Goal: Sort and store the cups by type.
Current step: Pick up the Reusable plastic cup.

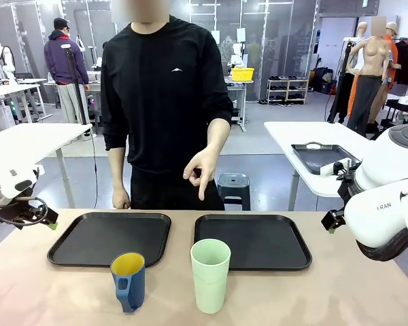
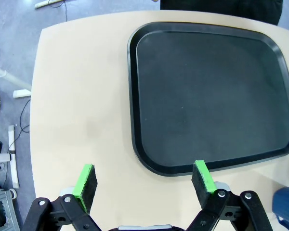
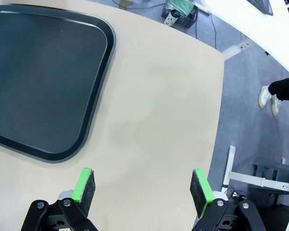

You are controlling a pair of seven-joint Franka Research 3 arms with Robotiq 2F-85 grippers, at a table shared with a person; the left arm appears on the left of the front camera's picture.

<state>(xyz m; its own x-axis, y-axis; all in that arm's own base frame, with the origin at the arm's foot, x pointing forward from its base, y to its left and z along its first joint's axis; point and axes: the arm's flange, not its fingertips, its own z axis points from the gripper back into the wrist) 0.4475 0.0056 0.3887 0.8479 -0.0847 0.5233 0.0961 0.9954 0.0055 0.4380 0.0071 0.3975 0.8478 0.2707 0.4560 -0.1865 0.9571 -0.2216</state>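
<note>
Cups stand on the table's (image 1: 367, 292) near edge: blue mug (image 1: 128, 280) left, green tumbler (image 1: 210, 275) right, trays (image 1: 111, 238) just beyond. The left gripper (image 2: 144, 175) and right gripper (image 3: 143, 185) hang spread; best grasp each cup mid-body.

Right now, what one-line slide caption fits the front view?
Blue mug and mint-green tumbler stand before the left tray and right tray while a person's hand points downward.

A left black plastic tray (image 1: 102, 234) and a right black plastic tray (image 1: 258, 238) lie bare, with a narrow strip of tan wooden table (image 1: 353, 292) between them. In front, a dark blue mug with yellow inside (image 1: 128, 282) and a tall mint-green plastic tumbler (image 1: 210, 275) stand apart. A person's hand (image 1: 200, 170) hangs over the far edge near that strip.
</note>
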